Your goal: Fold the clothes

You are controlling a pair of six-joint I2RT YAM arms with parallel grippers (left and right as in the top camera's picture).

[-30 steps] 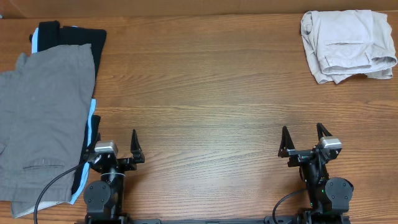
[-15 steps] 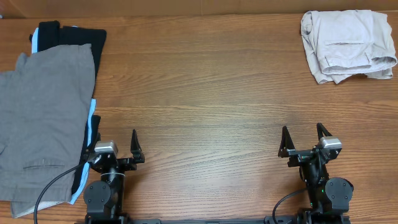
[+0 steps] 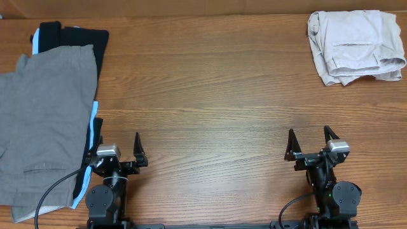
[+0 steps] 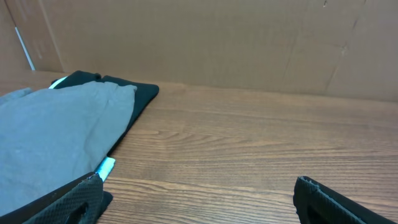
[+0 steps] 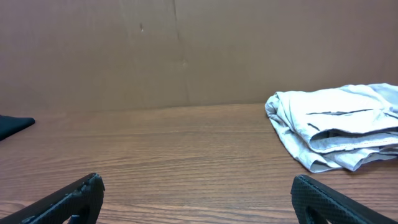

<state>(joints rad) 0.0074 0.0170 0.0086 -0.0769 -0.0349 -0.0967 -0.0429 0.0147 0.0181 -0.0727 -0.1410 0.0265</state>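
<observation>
The left hand hung well above the near edge of the counter, toward the near left corner; its jaws stood wide apart with nothing between them but bare wood; the right hand sat in the same pose toward the near right corner, jaws spread just as wide and gripping nothing; the two hands were well apart from each other, each pointing toward the far edge.

Just beside the left hand, along the left edge, lay the grey trousers, spread flat and running off the counter on the left; beneath them a black garment showed at the far left corner, and a strip of a light-blue garment peeped out along the grey cloth's right side; in the left wrist view the grey cloth reached almost to the left jaw.

The shorts, cream in colour, lay in the far right corner, well away from both hands; they were bunched in a loose, uneven fold, with a seamed pocket facing up and the layered hems toward the near edge; in the right wrist view they sat ahead and to the right, a rumpled pile against the cardboard wall behind the far edge.
</observation>
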